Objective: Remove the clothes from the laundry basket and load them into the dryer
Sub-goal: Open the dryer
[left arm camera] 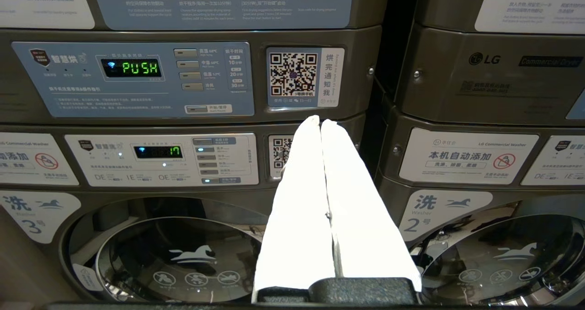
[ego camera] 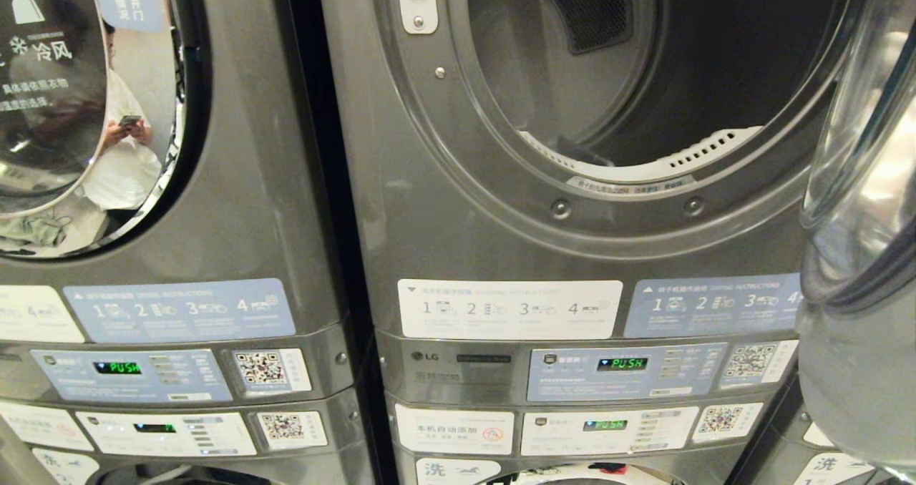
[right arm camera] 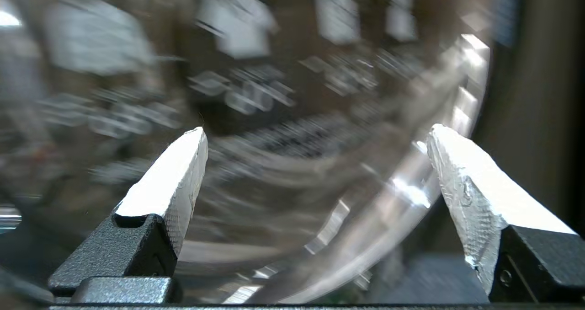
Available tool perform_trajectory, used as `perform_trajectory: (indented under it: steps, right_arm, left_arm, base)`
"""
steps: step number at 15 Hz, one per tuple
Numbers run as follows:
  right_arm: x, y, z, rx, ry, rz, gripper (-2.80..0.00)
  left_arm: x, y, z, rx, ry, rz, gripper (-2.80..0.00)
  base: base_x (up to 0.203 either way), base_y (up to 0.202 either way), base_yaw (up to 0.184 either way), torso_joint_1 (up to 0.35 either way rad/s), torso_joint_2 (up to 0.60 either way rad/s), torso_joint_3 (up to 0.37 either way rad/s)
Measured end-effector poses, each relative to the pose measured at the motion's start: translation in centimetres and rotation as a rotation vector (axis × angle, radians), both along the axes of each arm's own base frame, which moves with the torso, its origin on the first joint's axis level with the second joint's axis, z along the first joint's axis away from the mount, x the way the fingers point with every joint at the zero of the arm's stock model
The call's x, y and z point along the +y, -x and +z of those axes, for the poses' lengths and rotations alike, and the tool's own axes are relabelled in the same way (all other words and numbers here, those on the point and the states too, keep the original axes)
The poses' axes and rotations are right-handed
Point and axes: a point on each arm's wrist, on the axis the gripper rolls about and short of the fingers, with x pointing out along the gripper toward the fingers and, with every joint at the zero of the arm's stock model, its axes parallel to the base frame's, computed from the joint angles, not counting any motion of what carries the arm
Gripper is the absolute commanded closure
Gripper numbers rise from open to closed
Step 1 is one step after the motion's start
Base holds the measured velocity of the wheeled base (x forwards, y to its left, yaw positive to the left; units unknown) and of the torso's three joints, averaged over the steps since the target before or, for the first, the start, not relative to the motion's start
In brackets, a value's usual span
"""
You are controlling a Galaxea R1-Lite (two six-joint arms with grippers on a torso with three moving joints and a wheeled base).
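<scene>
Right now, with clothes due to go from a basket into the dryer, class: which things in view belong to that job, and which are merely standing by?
Belongs to the job:
- open dryer drum, no clothes seen inside
- dryer door, swung open
- right gripper, open, empty, facing the door glass

Standing by:
- left gripper, shut, parked before the washers
- neighbouring dryer, closed
- washer 3
- control panels

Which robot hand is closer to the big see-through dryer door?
Right. The right gripper, jaws wide open, faces the open glass door up close. The left gripper, shut, points at the lower control panels, away from it.
</scene>
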Motion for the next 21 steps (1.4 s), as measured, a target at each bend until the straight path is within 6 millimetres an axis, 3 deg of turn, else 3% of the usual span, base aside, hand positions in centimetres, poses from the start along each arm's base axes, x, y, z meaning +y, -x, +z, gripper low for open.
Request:
perform_trajectory:
  steps: [1,2,6,9,12,16,21]
  right_arm:
    - [-0.1,0.0,-0.8,0.034,-0.002,-0.068,-2.8]
    - [-0.2,0.1,-1.6,0.061,0.015,-0.121,0.0]
    - [-0.4,1.7,-4.5,0.105,0.121,-0.239,0.0]
    - [-0.6,4.2,-6.9,0.174,0.2,-0.306,0.0]
    - [-0.6,6.5,-11.6,0.347,0.264,-0.3,0.0]
    - [-0.5,6.9,-18.2,0.438,0.305,-0.277,0.0]
    - [-0.4,4.7,-23.3,0.411,0.324,-0.273,0.0]
  left_arm:
    - [0.0,0.0,0.0,0.0,0.0,-0.001,0.0]
    - [0.0,0.0,0.0,0.0,0.0,-0.001,0.0]
    - [0.0,0.0,0.0,0.0,0.0,0.001,0.0]
    - [0.0,0.0,0.0,0.0,0.0,0.0,0.0]
    - [0.0,0.0,0.0,0.0,0.0,0.0,0.0]
    - [0.0,0.0,0.0,0.0,0.0,0.0,0.0]
    - [0.0,0.0,0.0,0.0,0.001,0.0,0.0]
  base:
    - [0.0,0.0,0.0,0.0,0.0,0.0]
    - [0.0,0.0,0.0,0.0,0.0,0.0]
    - [0.0,0.0,0.0,0.0,0.0,0.0]
    - [0.0,0.0,0.0,0.0,0.0,0.0]
    - [0.0,0.0,0.0,0.0,0.0,0.0]
    - [0.0,0.0,0.0,0.0,0.0,0.0]
    - [0.0,0.0,0.0,0.0,0.0,0.0]
